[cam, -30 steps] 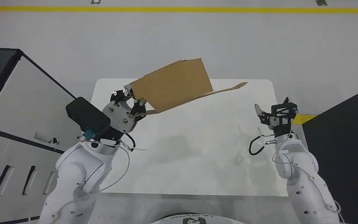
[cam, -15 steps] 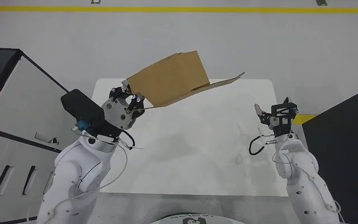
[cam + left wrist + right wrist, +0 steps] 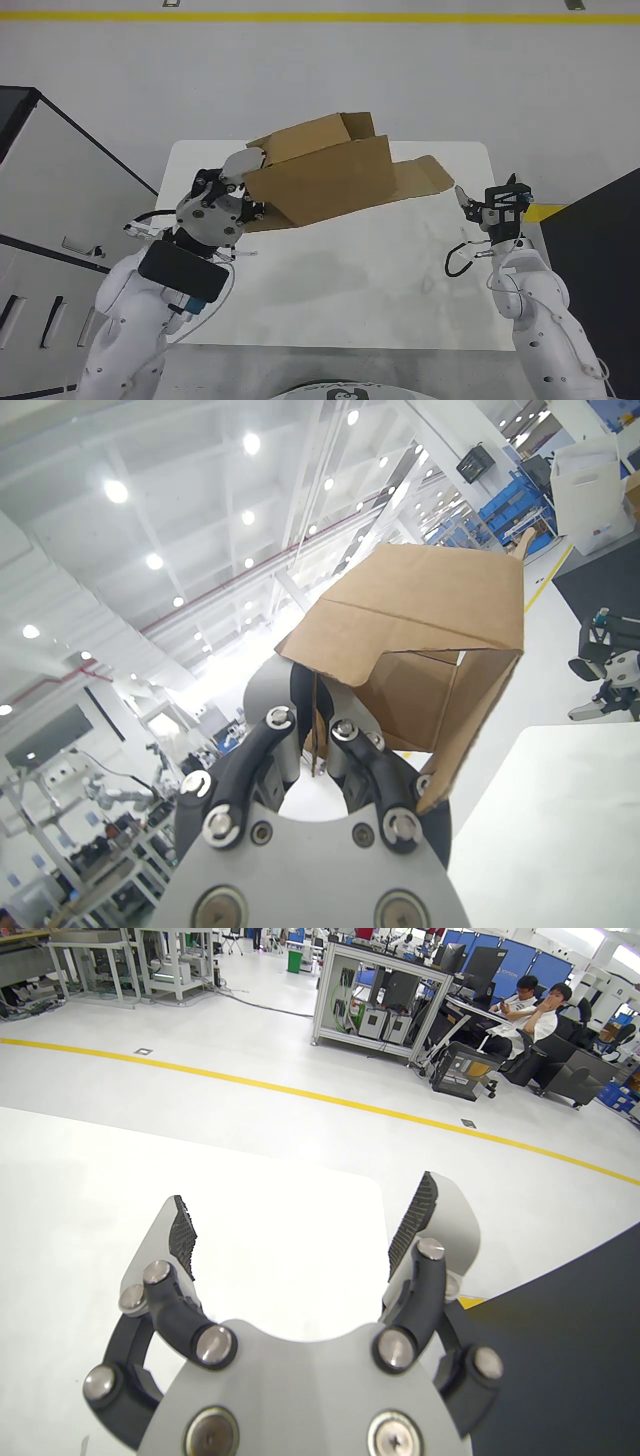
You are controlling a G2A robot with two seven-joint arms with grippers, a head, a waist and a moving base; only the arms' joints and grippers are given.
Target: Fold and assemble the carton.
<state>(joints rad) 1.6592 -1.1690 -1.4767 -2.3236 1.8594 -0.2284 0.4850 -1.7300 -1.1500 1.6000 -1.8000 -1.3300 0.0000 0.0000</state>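
Dial set on the table (image 3: 350,300) as seen from above, 12 o'clock pointing away from the robot.

- Carton (image 3: 325,175): brown, partly opened into a sleeve, hanging over the table's 11-to-12 o'clock part. It looks lifted off the surface. The hollow inside is seen in the left wrist view. One flap sticks out flat toward 2 o'clock, and the end flaps are not yet folded in.
- Left gripper (image 3: 312,695): at about 10 o'clock, clamped on a thin cardboard edge at the carton's near-left corner. The board runs straight between its fingers.
- Right gripper (image 3: 305,1223): at the 3 o'clock rim of the table, jaws spread wide with nothing between them. The loose flap's tip is near it, not touching.

Step, as I judge it: squaring the sleeve, an early stage, with no end closed so far. With only a one-corner hold, the body could sag or twist. The next move likely calls for the right gripper to steady the free end or flap, or for the carton to be set down so the flaps can be pressed in.

Room: broad bare table from the centre to 6 o'clock, good for setting it down. A dark panel (image 3: 590,240) crowds the 3-to-4 o'clock side, so an outward swing there is tight. The carton's far edge overhangs the 12 o'clock rim.
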